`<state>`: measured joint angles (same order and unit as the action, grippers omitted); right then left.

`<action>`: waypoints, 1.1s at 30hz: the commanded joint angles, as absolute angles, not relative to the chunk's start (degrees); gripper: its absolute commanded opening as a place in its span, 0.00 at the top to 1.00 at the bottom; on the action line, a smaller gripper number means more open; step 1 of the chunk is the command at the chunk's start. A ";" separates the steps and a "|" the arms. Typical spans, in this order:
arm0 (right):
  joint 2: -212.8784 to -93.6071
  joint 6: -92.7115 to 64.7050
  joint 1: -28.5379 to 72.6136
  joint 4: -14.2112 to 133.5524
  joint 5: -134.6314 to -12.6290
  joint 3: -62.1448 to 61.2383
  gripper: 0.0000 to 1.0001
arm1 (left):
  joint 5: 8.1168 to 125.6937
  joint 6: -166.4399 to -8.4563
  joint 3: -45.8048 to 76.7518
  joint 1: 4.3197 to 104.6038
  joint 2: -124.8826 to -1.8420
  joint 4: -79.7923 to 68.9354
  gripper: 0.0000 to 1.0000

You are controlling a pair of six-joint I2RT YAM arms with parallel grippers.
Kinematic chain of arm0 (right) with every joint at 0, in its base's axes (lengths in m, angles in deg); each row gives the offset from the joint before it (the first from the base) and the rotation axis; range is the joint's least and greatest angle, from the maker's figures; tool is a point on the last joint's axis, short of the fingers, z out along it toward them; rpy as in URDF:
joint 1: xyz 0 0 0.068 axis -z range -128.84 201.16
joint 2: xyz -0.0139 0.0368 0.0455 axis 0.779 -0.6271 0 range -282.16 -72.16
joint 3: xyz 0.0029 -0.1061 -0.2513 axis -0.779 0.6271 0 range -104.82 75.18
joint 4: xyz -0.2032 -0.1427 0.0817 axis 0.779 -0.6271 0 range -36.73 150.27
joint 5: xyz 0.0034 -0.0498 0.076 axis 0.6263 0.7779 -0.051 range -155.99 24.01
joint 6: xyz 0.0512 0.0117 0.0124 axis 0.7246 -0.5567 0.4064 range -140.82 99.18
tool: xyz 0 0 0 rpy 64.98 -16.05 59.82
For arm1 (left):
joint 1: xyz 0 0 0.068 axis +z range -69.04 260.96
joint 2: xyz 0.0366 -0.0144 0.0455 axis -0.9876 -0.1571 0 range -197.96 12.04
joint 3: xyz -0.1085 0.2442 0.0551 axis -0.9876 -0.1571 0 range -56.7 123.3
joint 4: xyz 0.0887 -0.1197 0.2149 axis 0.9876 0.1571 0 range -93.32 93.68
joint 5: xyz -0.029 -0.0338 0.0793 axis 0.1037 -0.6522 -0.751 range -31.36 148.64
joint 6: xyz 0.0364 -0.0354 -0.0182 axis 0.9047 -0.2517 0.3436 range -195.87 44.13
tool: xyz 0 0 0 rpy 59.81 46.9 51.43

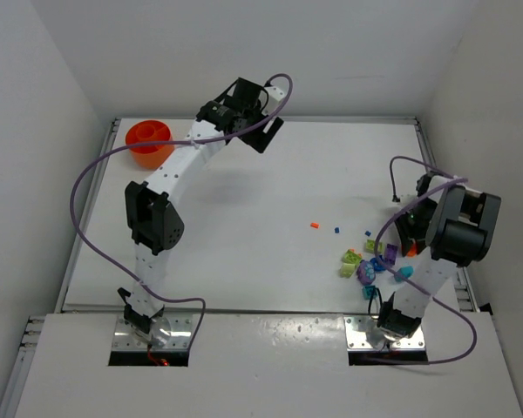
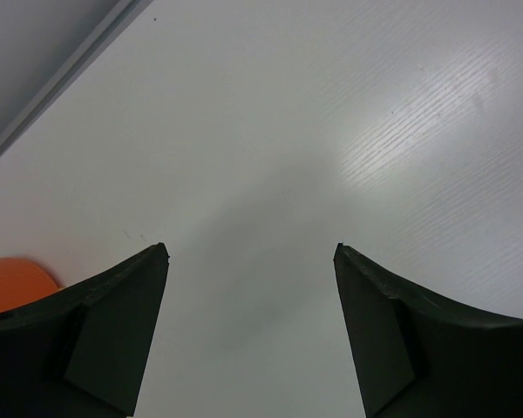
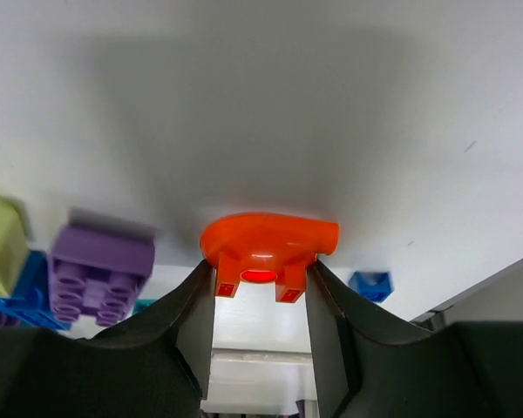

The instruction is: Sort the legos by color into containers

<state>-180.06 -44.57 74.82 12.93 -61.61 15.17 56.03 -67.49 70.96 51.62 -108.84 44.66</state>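
Pick-up step: the right tool [image 3: 260,272] pinches a rounded orange plastic lego brick [image 3: 266,241] at lower centre of its wrist view; whether it clears the white worktop [image 1: 270,192] is unclear. Next, carry it to the round orange plastic bowl [image 1: 150,139], upper left overhead, near the empty, wide-open left tool [image 2: 251,254].

No lettering, brand, label or number is legible anywhere: not on the table [image 1: 244,200], orange bowl [image 1: 150,141], orange lego [image 3: 266,248] or other legos [image 1: 366,266].
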 commanded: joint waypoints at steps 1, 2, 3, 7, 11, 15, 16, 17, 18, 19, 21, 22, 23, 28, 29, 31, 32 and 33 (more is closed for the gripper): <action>-186.68 -42.26 71.65 32.67 -71.17 10.78 0.84 | 55.83 -67.69 71.19 50.81 -108.72 43.35 0.17; -187.29 -41.57 71.12 31.97 -71.17 9.63 0.84 | 55.83 -67.69 71.19 50.81 -108.72 43.35 0.17; -188.34 -41.56 70.51 31.27 -71.70 7.70 0.84 | 55.83 -68.22 70.66 50.81 -108.72 43.35 0.17; -190.11 -39.72 67.25 30.12 -72.32 3.12 0.85 | 55.83 -68.22 69.43 51.43 -108.19 43.35 0.17; -192.22 -38.66 64.53 28.89 -74.33 -2.93 0.85 | 55.83 -68.75 69.43 52.57 -107.66 42.82 0.17; -192.22 -38.04 61.54 26.17 -78.46 -6.72 0.86 | 57.05 -69.28 68.82 53.71 -107.14 42.82 0.17; -192.22 -38.04 61.01 26.16 -79.08 -6.73 0.86 | 57.76 -69.28 67.86 53.72 -107.14 42.21 0.17; -192.22 -38.04 60.40 25.56 -79.78 -7.52 0.86 | 57.77 -69.80 67.24 54.41 -106.53 41.51 0.17; -192.22 -38.04 59.35 24.85 -81.09 -8.13 0.86 | 58.55 -69.80 66.62 54.42 -105.91 41.50 0.17; -192.22 -38.04 58.82 24.85 -81.63 -8.14 0.87 | 58.56 -69.80 66.09 54.42 -105.91 40.89 0.17; -192.22 -38.04 57.15 24.15 -82.34 -8.75 0.87 | 59.26 -70.33 65.12 55.03 -105.38 40.36 0.17; -192.74 -38.04 57.14 23.62 -82.86 -8.75 0.87 | 59.78 -70.33 64.60 55.03 -105.38 40.36 0.17; -192.75 -38.57 56.27 23.62 -82.86 -8.75 0.87 | 59.79 -70.33 64.59 55.03 -105.38 40.36 0.17; -191.96 -37.96 54.33 24.22 -82.25 -9.28 0.75 | 60.84 -70.33 62.66 55.56 -104.24 39.83 0.18; -191.43 -37.96 54.33 25.10 -80.68 -9.28 0.70 | 61.36 -70.33 61.96 56.08 -104.24 39.31 0.18; -190.90 -37.34 54.33 25.11 -79.27 -9.98 0.49 | 61.89 -70.33 61.34 56.09 -103.71 39.30 0.18; -189.60 -37.34 54.33 23.98 -78.74 -11.03 0.44 | 61.90 -70.33 60.73 56.09 -103.10 38.78 0.18; -189.06 -37.34 54.85 23.97 -77.78 -11.04 0.40 | 61.90 -70.33 60.20 56.70 -103.09 38.25 0.18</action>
